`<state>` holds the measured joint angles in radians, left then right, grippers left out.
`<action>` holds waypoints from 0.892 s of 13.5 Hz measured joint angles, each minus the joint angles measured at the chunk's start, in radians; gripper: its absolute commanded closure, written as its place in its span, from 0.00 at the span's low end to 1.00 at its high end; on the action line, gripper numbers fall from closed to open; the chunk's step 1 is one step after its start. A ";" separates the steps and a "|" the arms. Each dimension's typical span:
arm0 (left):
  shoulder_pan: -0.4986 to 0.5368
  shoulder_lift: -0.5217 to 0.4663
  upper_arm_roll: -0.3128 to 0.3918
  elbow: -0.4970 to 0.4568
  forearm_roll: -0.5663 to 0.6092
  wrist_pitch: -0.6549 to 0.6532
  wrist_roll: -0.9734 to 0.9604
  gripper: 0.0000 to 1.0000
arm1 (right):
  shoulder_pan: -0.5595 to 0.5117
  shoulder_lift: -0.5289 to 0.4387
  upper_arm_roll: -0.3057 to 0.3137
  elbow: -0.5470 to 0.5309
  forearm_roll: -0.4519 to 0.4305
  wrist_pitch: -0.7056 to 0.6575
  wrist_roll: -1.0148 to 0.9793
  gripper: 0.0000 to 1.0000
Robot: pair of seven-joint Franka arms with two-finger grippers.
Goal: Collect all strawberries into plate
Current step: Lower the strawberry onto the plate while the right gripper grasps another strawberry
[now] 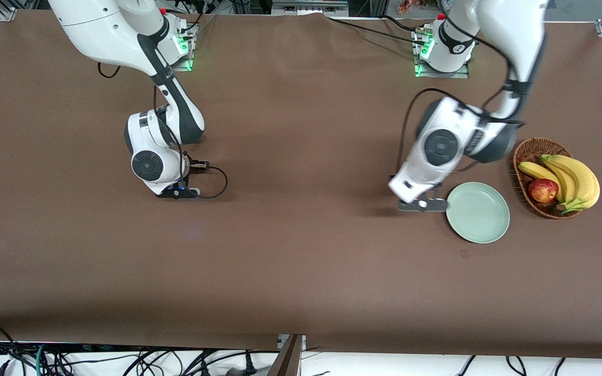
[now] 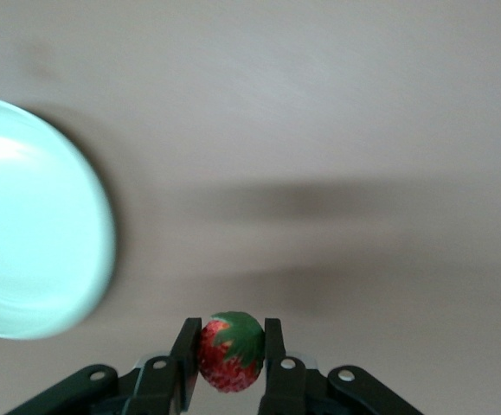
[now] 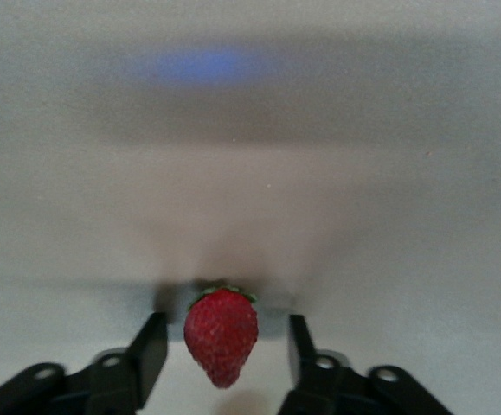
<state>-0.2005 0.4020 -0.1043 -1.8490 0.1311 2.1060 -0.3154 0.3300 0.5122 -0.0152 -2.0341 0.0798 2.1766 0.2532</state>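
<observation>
1. Strawberries show in my two wrist views, one at each gripper; I see no third one.
2. My left gripper (image 2: 230,353) is clenched on a strawberry (image 2: 230,353), its fingers (image 2: 184,350) pressing the berry's sides, green top facing away from the wrist.
3. That left gripper (image 1: 420,204) is raised over the worktop (image 1: 301,261), just beside the plate (image 1: 477,212), on the side toward my right arm's end.
4. In the left wrist view the plate (image 2: 34,229) lies near the held berry, apart from it, and nothing lies in the part I see.
5. My right gripper (image 3: 222,350) straddles the second strawberry (image 3: 221,335), which rests on the worktop with its leafy top away from the wrist.
6. Its fingers (image 3: 150,346) stand a little off the berry on both sides, with gaps showing, so the gripper is released and grips nothing.
7. In the front view my right gripper (image 1: 178,192) is down at the worktop toward my right arm's end, well apart from the plate; the berry under it is hidden there.
8. A wicker basket (image 1: 521,156) stands beside the plate toward my left arm's end, holding bananas (image 1: 572,177) and an apple (image 1: 543,190).
</observation>
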 measured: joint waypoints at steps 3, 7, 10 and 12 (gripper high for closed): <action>0.174 -0.009 0.001 0.004 0.001 -0.031 0.351 0.83 | 0.000 -0.007 0.001 0.000 0.001 0.001 0.000 1.00; 0.308 0.050 0.000 -0.014 0.001 0.000 0.627 0.76 | 0.009 -0.005 0.016 0.055 0.045 0.026 0.002 1.00; 0.379 0.130 -0.001 -0.020 0.001 0.067 0.748 0.41 | 0.069 0.045 0.027 0.214 0.239 0.032 0.010 1.00; 0.396 0.166 -0.003 -0.020 0.001 0.089 0.775 0.00 | 0.135 0.110 0.029 0.340 0.313 0.036 0.095 1.00</action>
<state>0.1959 0.5676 -0.1073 -1.8691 0.1322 2.1954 0.4595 0.4648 0.6221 0.0139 -1.6946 0.3923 2.2123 0.3482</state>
